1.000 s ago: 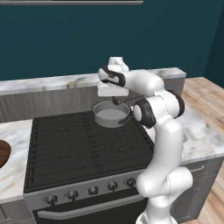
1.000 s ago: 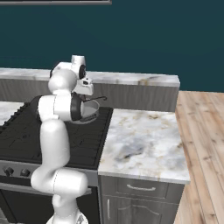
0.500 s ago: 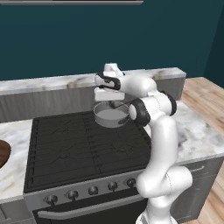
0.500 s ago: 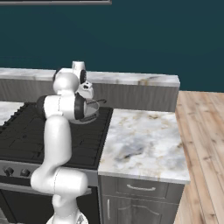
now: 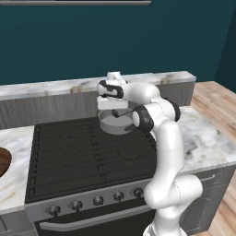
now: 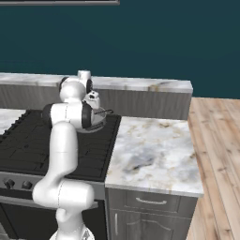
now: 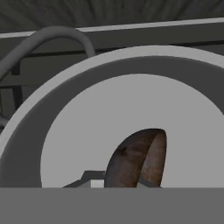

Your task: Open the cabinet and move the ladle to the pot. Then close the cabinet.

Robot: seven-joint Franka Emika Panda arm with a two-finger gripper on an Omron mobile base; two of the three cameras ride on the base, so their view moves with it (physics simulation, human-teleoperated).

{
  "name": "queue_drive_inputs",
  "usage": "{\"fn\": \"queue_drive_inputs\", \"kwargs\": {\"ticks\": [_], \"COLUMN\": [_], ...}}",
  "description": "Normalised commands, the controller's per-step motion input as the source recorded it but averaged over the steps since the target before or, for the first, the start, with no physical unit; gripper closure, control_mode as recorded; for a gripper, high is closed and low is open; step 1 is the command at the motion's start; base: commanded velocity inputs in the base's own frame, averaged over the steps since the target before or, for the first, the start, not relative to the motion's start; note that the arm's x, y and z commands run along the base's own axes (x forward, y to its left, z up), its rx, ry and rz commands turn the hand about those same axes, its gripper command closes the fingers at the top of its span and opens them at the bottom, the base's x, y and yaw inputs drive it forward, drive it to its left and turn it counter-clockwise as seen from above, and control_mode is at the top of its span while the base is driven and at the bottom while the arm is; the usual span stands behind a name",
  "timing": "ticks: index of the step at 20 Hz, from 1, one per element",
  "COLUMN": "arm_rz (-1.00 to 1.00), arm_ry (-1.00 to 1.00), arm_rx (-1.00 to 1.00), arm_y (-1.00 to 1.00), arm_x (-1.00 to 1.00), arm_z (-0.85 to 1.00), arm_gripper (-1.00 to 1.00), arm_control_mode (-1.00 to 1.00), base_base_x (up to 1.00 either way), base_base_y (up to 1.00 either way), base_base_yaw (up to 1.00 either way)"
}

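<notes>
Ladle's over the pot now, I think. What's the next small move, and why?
Probably open the fingers and let go. In the hand view the brown ladle bowl hangs inside the pot rim, over its grey floor, and from the left base view the gripper sits right above the pot on the stove. It looks shut on the ladle.

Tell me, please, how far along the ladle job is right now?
Done: the ladle has reached the pot on the stove; the hand view shows its brown bowl over the pot's pale floor. In hand: the gripper hangs above the pot, shut on the ladle. Left: let go, then close the cabinet.
</notes>
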Motion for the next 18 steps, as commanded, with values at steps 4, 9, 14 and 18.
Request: {"fn": "queue_drive_inputs", "kwargs": {"ticks": [4,9,14,18], "arm_rz": [0.0,0.0,0.0,0.0], "arm_ry": [0.0,0.0,0.0,0.0], "arm_rx": [0.0,0.0,0.0,0.0], "arm_y": [0.01,0.0,0.0,0.0], "arm_x": [0.12,0.04,0.0,0.02], "arm_z": [-0.25,-0.22,-0.21,-0.24], "arm_gripper": [1.0,1.0,1.0,1.0], "arm_control_mode": [-1.0,-1.0,-1.0,-1.0], "base_base_x": [0.0,0.0,0.0,0.0], "base_base_y": [0.0,0.0,0.0,0.0], "base_base_yaw": [0.0,0.0,0.0,0.0]}}
